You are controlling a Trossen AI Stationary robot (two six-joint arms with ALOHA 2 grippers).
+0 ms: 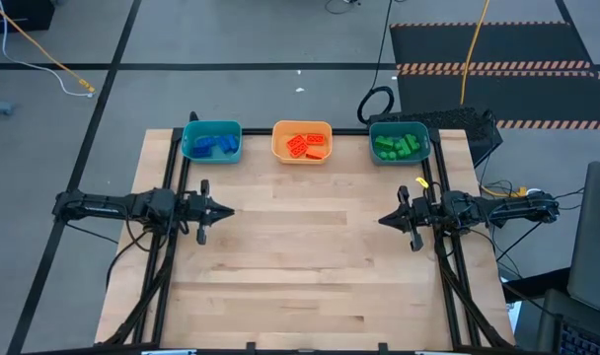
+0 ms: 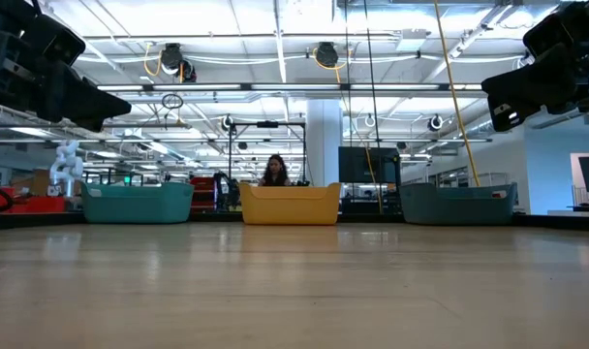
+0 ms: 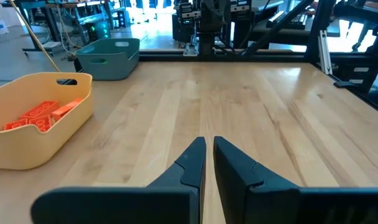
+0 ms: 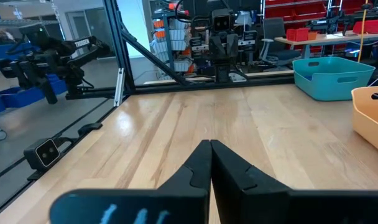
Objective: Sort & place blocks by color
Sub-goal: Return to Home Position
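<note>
Orange tray (image 1: 277,138) = ref, mid of table (image 1: 300,266) far edge. Orange-red blocks (image 1: 307,146) lie inside it, a loose pile w/ no common long axis. Blue blocks (image 1: 213,145) are in the teal tray (image 1: 188,138) just L of the orange tray, green blocks (image 1: 397,147) in the darker teal tray (image 1: 372,138) just R of it. No loose block visible on the wood on the near side of the orange tray, so sort looks done imo. Left gripper (image 1: 224,210) sits near-left of the orange tray, well apart from it, tip pointing inward; jaws nearly together w/ a thin slit, nothing held. Right gripper (image 1: 385,219) mirrors it near-right of the orange tray; jaws pressed together, empty. Key relation: every block lies beyond the tips, toward the far edge and off to the side of each tip's line. L arm is nearer blue, R arm nearer green, orange roughly equidistant. Judgement: no pick pending, both arms look parked at home.
</note>
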